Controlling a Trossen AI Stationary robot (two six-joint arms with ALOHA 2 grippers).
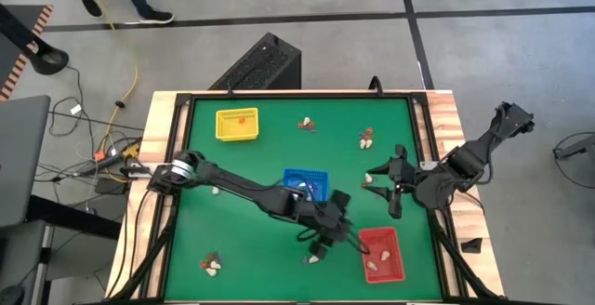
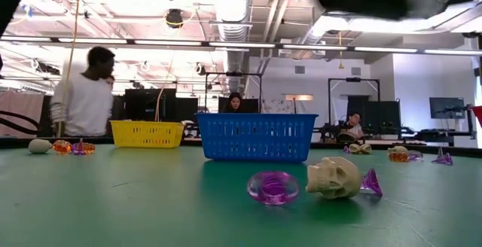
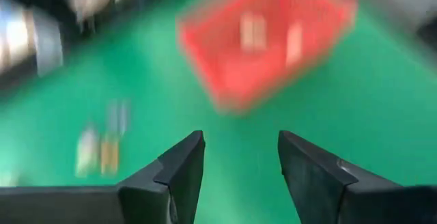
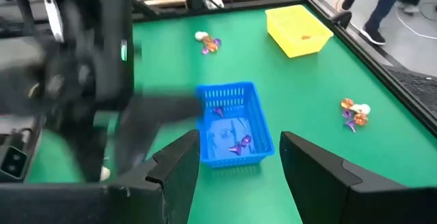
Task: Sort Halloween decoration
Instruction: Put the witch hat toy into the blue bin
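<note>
Small Halloween decoration pieces lie in little groups on the green table: near the far edge (image 1: 306, 125), at the far right (image 1: 367, 138), at the near left (image 1: 212, 265) and beside the red tray (image 1: 316, 258). A cream skull (image 2: 334, 177) and a purple ring (image 2: 273, 187) rest on the mat. Cream pieces lie in the red tray (image 1: 395, 266), purple ones in the blue tray (image 4: 232, 118), and an orange one in the yellow tray (image 4: 297, 27). My left gripper (image 3: 239, 138) hovers open just left of the red tray (image 3: 266, 39). My right gripper (image 4: 239, 138) is open, raised at the right.
The blue tray (image 1: 307, 182) stands mid-table, and the yellow tray (image 1: 237, 124) is at the far left. My left arm (image 1: 251, 189) slants across the table in front of the blue tray. Open green mat lies at the near left. People are in the room beyond the table.
</note>
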